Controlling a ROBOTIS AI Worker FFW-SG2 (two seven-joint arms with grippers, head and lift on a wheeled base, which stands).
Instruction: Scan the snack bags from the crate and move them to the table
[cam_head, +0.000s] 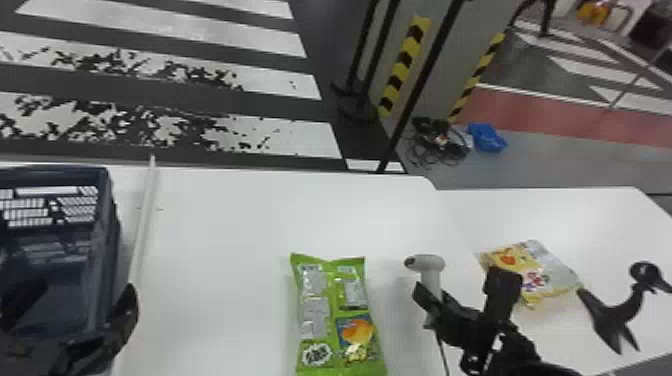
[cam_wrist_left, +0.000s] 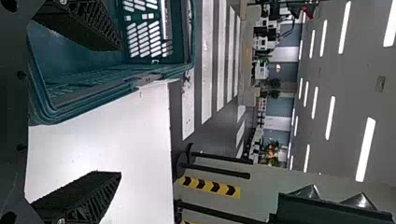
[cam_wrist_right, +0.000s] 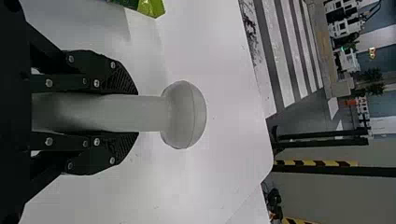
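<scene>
My left gripper (cam_head: 75, 320) is open at the near right part of the dark crate (cam_head: 107, 240). In the left wrist view the left gripper (cam_wrist_left: 121, 111) has its fingers wide apart across the rim of the teal crate (cam_wrist_left: 112, 89). My right gripper (cam_head: 431, 302) is closed around the grey scanner (cam_head: 429, 265), right of the green snack bag (cam_head: 327, 310) lying on the table. In the right wrist view the right gripper (cam_wrist_right: 136, 113) clasps the handle of the scanner (cam_wrist_right: 184, 114), whose rounded head points away. A yellow and white snack bag (cam_head: 535, 272) lies farther right.
The white table (cam_head: 225, 215) adjoins another white top (cam_head: 575, 210) on the right. A pale raised strip (cam_head: 145, 220) runs beside the crate. A black bird-shaped object (cam_head: 620, 310) is at the right, and a cable (cam_head: 442, 355) hangs below the scanner.
</scene>
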